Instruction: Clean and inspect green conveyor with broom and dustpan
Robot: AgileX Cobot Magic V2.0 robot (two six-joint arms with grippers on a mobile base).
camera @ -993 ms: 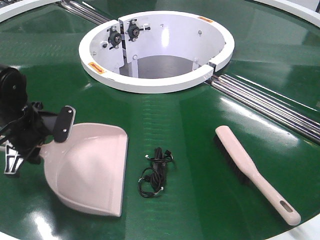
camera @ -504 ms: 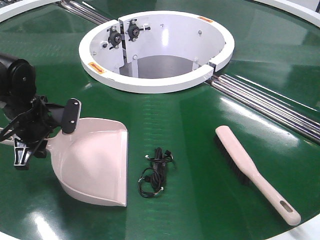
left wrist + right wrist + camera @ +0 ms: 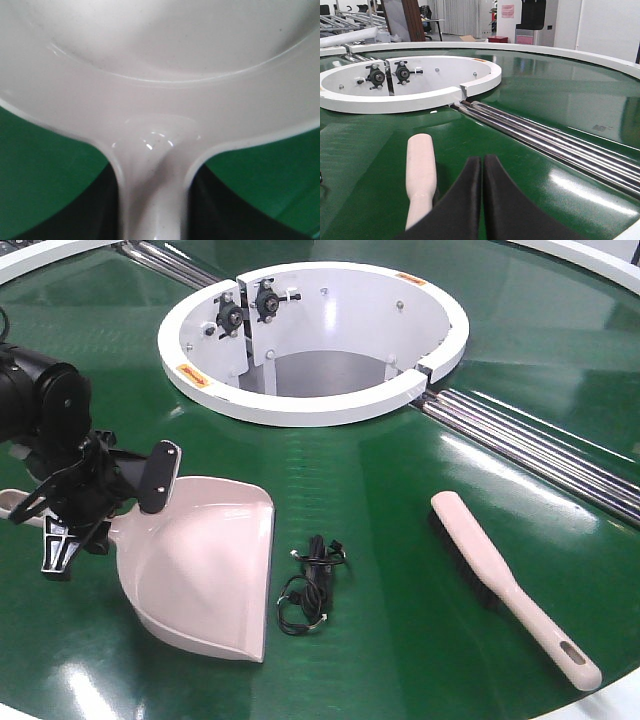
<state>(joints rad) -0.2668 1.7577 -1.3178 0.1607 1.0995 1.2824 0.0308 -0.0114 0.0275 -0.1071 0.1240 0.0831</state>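
On the green conveyor (image 3: 380, 500), at 7 o'clock from the white hub (image 3: 300, 412), is the dustpan (image 3: 200, 570), with its flat lip facing 3 o'clock. The left hand (image 3: 110, 512) is clenched on the pan's handle, and one black finger (image 3: 158, 477) reaches over the rear wall. Whether the pan rests on the belt or hangs just above it cannot be told. Near the lip, at 3 o'clock from it and not touching, lies a black cable bundle (image 3: 310, 585). The broom (image 3: 510, 585) lies well apart, further toward 3 o'clock, with its handle pointing to 5 o'clock and its dark bristles under its left edge. Chrome roller strips (image 3: 530, 445) run from the hub toward 4 o'clock. The left hand covers most of the pan's handle, leaving only the end showing at the frame's left edge. The left wrist view is blurred, with the handle flanked by dark shapes at 6 o'clock. The right hand (image 3: 482, 165) appears only in its own wrist view, fingers pressed together and grasping nothing. There it hides part of the broom but leaves a long stretch from the rounded end showing at 8 o'clock.
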